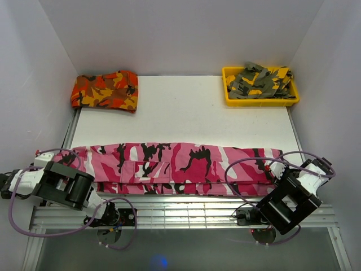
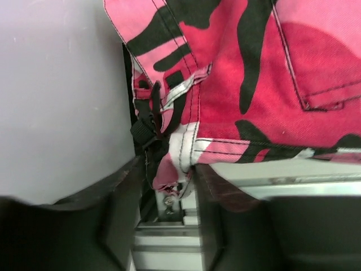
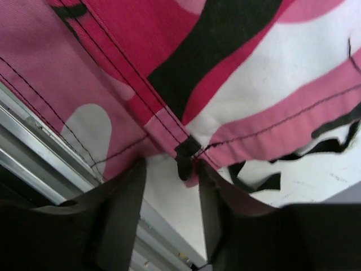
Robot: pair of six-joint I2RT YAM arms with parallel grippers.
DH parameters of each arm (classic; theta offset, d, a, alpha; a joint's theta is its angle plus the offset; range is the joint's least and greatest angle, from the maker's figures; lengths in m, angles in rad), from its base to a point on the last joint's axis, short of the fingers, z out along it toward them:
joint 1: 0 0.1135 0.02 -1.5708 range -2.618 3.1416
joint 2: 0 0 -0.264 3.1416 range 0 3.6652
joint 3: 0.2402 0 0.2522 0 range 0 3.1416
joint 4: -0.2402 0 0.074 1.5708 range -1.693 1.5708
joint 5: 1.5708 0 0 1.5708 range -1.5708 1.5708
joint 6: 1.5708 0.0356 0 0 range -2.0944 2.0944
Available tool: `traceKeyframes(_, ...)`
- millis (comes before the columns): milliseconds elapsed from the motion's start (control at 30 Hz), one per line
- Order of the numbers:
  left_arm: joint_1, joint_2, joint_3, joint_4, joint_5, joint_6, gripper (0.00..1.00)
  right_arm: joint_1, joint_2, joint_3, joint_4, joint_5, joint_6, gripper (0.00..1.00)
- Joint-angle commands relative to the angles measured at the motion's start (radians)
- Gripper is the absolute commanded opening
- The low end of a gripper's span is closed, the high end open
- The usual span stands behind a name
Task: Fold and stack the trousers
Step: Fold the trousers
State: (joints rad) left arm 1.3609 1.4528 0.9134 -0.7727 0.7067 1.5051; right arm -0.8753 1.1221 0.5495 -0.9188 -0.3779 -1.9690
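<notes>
Reaching low and out to the left with the left arm (image 1: 62,186), out to the right with the right arm (image 1: 289,199). Holding the left gripper (image 2: 167,169) with jaws parted; same on the right gripper (image 3: 170,164), jaws apart.

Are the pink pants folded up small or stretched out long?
Stretched out long: the pink trousers lie in one strip along the table's near edge.

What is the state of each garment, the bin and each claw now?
pink camouflage trousers: folded lengthwise, stretched flat left to right
orange camouflage trousers: folded, far left
yellow bin: full
olive-grey trousers: crumpled in the yellow bin
left claw: open, waistband corner between its jaws
right claw: open, hem corner between its jaws
</notes>
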Motion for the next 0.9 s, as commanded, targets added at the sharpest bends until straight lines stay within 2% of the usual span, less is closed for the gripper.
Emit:
traceKeyframes(0, -0.016, -0.039, 0.053, 0.009, -0.05, 0.055, 0.59, -0.01, -0.028, 0.045, 0.074, 0.037, -0.271, 0.53)
traceKeyframes(67, -0.045, -0.04, 0.096, -0.06, -0.075, 0.061, 0.63, -0.01, 0.039, 0.13, 0.028, 0.002, -0.22, 0.62)
traceKeyframes(167, -0.123, -0.066, 0.16, -0.155, -0.137, 0.044, 0.68, -0.004, 0.183, 0.375, -0.113, -0.033, -0.053, 0.72)
traceKeyframes(200, -0.146, -0.077, 0.186, -0.19, -0.15, 0.032, 0.69, -0.004, 0.223, 0.518, -0.209, -0.039, 0.02, 0.73)
traceKeyframes(233, -0.189, -0.098, 0.199, -0.206, -0.165, 0.026, 0.7, -0.001, 0.302, 0.588, -0.262, -0.053, 0.051, 0.8)
traceKeyframes(300, -0.262, -0.111, 0.231, -0.221, -0.182, -0.053, 0.72, 0.013, 0.367, 0.735, -0.383, -0.059, 0.147, 0.88)
traceKeyframes(333, -0.298, -0.109, 0.238, -0.241, -0.197, -0.072, 0.72, 0.03, 0.398, 0.753, -0.388, -0.056, 0.195, 0.88)
traceKeyframes(400, -0.362, -0.094, 0.236, -0.257, -0.251, -0.13, 0.72, 0.11, 0.394, 0.741, -0.358, -0.035, 0.284, 0.86)
traceKeyframes(433, -0.422, -0.085, 0.228, -0.257, -0.272, -0.193, 0.72, 0.145, 0.366, 0.686, -0.298, -0.03, 0.364, 0.84)
traceKeyframes(533, -0.506, -0.034, 0.231, -0.26, -0.352, -0.291, 0.72, 0.315, 0.312, 0.548, -0.204, 0.016, 0.491, 0.81)
traceKeyframes(600, -0.517, -0.016, 0.255, -0.272, -0.378, -0.31, 0.72, 0.43, 0.305, 0.505, -0.167, 0.037, 0.593, 0.79)
traceKeyframes(700, -0.505, -0.023, 0.294, -0.281, -0.427, -0.307, 0.73, 0.515, 0.312, 0.455, -0.176, 0.05, 0.647, 0.71)
traceKeyframes(800, -0.505, -0.046, 0.302, -0.342, -0.42, -0.266, 0.73, 0.552, 0.321, 0.403, -0.195, 0.098, 0.618, 0.56)
traceKeyframes(867, -0.529, -0.052, 0.26, -0.335, -0.44, -0.289, 0.73, 0.582, 0.309, 0.339, -0.169, 0.131, 0.608, 0.54)
